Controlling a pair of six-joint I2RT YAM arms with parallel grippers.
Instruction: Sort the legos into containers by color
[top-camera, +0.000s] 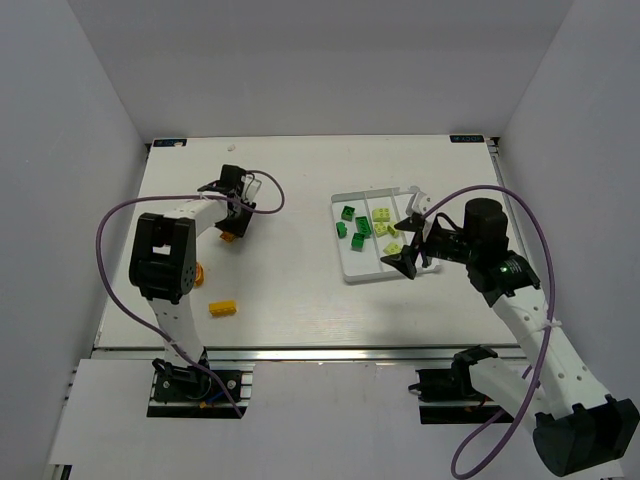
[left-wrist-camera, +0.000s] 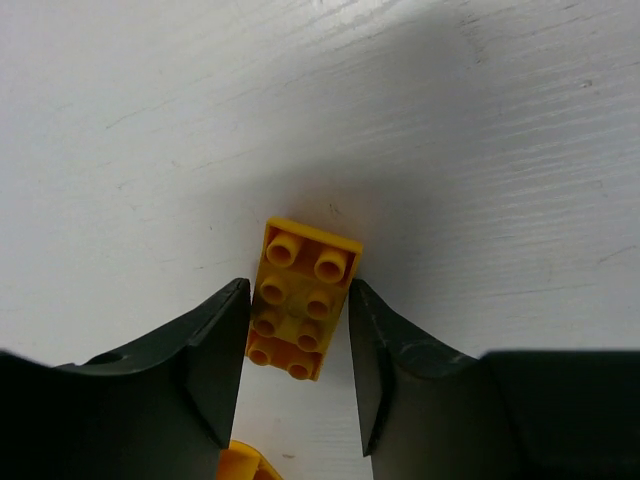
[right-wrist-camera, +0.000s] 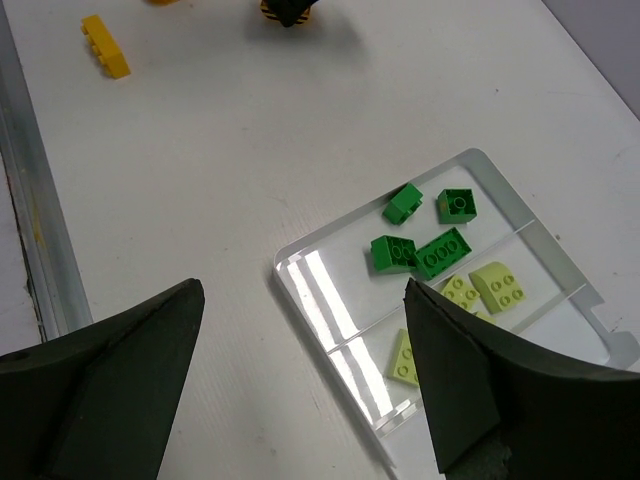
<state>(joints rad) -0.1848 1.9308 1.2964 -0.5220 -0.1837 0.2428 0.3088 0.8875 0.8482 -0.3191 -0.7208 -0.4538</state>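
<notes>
An orange-yellow lego (left-wrist-camera: 300, 300) lies on the table between my left gripper's (left-wrist-camera: 298, 345) open jaws. The left finger (left-wrist-camera: 215, 350) is against its side, the right finger near its far corner. In the top view this gripper (top-camera: 232, 228) is low at the far left over that lego (top-camera: 229, 238). A second piece (left-wrist-camera: 240, 462) shows at the frame's bottom edge. The white tray (top-camera: 365, 268) holds dark green legos (top-camera: 352, 228) in its left compartment and pale yellow-green legos (top-camera: 385, 222) in the middle one. My right gripper (top-camera: 405, 243) hovers open and empty over the tray's near end (right-wrist-camera: 330, 290).
A yellow lego (top-camera: 223, 307) lies near the table's front left and also shows in the right wrist view (right-wrist-camera: 105, 45). An orange piece (top-camera: 200, 272) peeks out beside the left arm. The tray's right compartment is mostly hidden under my right gripper. A metal rail (right-wrist-camera: 40, 250) edges the table's near side.
</notes>
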